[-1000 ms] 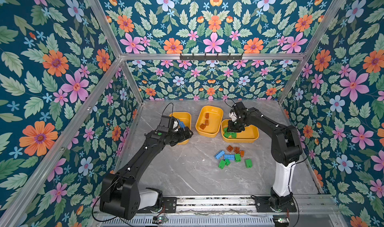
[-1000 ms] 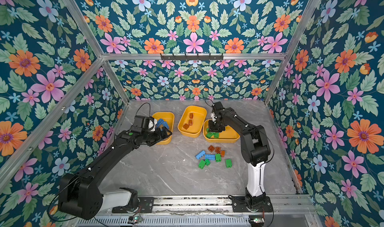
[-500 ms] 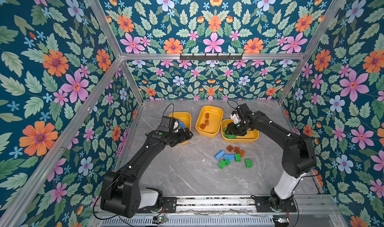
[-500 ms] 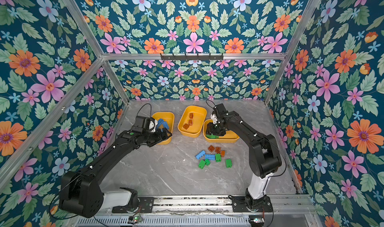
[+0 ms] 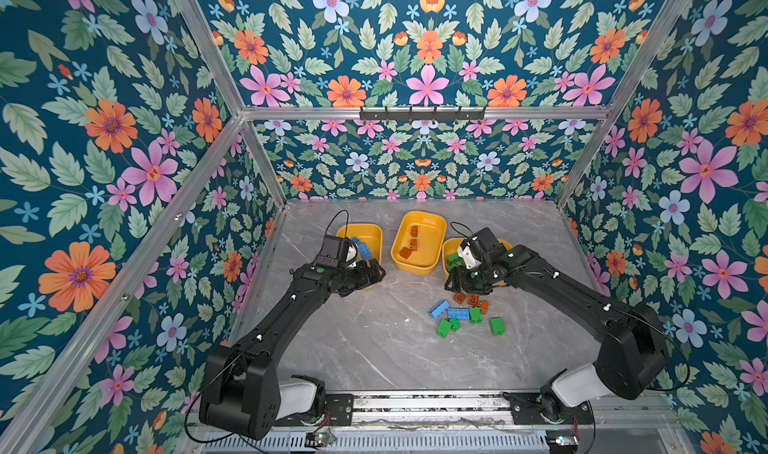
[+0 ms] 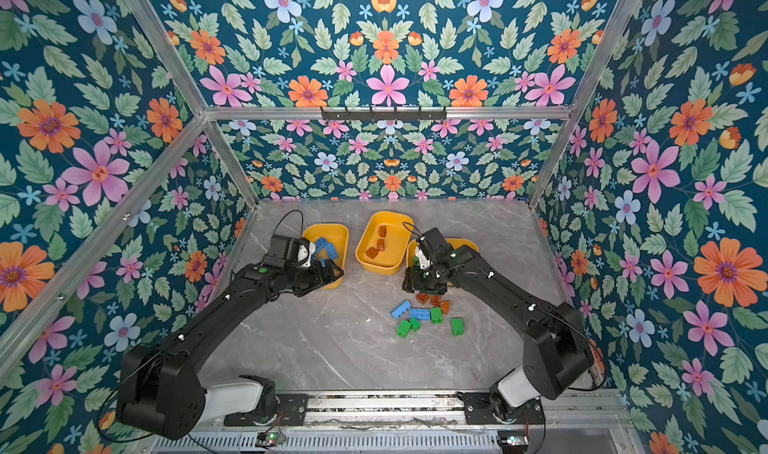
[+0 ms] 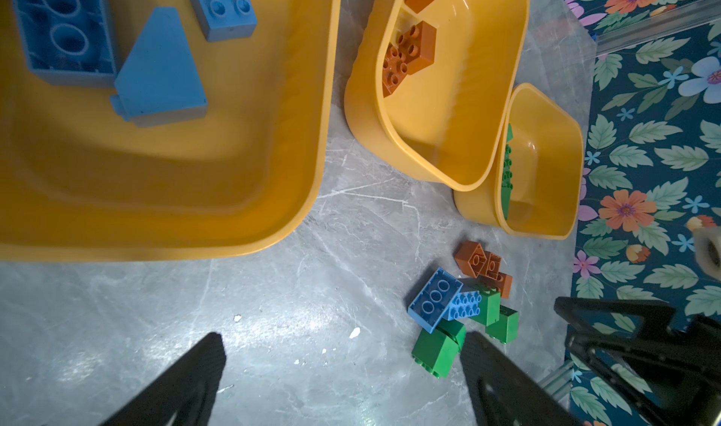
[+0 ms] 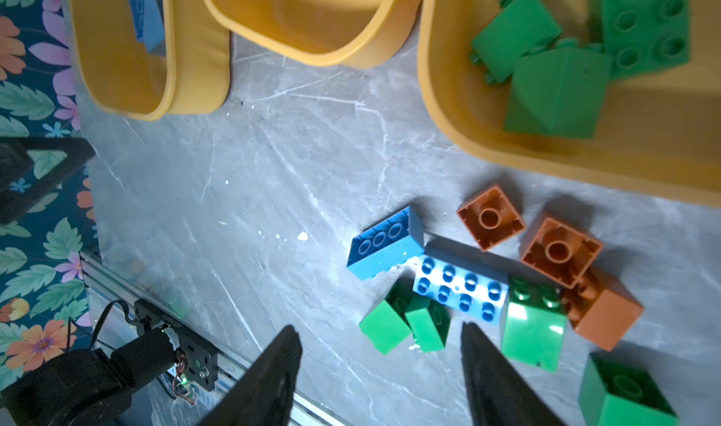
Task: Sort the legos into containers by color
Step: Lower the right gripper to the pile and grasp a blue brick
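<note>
The right gripper [image 8: 377, 328] is swinging from the green-brick tub [image 8: 441, 104] to beside the loose brick pile [image 5: 461, 312], jaws spreading empty; another green looks delivered. The left gripper [image 7: 343, 338] is hanging open-jawed, well apart from that pile.

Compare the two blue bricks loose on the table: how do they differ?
The darker blue brick lies tipped, hollow underside with three rings showing; the lighter blue brick lies flat, studs up. The darker one sits outermost; the lighter one touches green bricks. Both are long, outside the tubs.
</note>
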### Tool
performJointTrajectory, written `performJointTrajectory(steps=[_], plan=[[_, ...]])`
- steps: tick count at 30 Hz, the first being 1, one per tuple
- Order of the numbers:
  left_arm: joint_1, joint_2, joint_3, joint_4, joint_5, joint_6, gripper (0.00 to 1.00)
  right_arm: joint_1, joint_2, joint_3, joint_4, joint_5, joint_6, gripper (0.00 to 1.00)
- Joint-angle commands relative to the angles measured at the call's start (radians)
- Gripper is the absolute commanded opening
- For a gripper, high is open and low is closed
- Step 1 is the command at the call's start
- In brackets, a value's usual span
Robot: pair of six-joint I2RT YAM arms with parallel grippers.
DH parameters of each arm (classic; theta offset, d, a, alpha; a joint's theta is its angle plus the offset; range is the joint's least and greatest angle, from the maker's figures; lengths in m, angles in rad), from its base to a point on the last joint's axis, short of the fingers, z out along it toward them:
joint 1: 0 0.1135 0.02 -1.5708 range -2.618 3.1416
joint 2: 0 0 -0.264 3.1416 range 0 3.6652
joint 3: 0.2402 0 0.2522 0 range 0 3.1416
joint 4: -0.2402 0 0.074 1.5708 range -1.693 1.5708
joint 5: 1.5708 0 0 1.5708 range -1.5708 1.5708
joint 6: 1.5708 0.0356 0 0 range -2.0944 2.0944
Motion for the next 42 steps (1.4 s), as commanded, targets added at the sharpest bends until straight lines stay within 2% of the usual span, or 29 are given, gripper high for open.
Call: performJointTrajectory(steps=[1,8,12,22,31,37,42], plan=[[0.001,-0.021,-0.018,-0.018,-0.019,0.014,0.97,0.064,-0.006,-0.013,-0.015,0.092,0.115,0.73],[0.001,-0.051,-0.053,-0.038,-0.028,0.032,0.97,0.187,0.043,-0.049,0.033,0.193,0.446,0.71],[0.000,-0.056,-0.056,-0.052,-0.038,0.043,0.97,0.205,0.085,-0.065,0.105,0.196,0.536,0.69],[0.001,-0.073,-0.066,-0.058,-0.049,0.047,0.97,0.205,0.255,-0.028,0.200,0.159,0.615,0.60],[0.000,-0.079,-0.061,-0.072,-0.063,0.054,0.97,0.202,0.336,-0.008,0.182,0.193,0.671,0.55],[0.001,-0.073,-0.061,-0.074,-0.066,0.055,0.97,0.200,0.378,0.012,0.198,0.212,0.680,0.41],[0.002,-0.069,-0.049,-0.087,-0.073,0.064,0.97,0.199,0.380,0.020,0.190,0.221,0.660,0.22]])
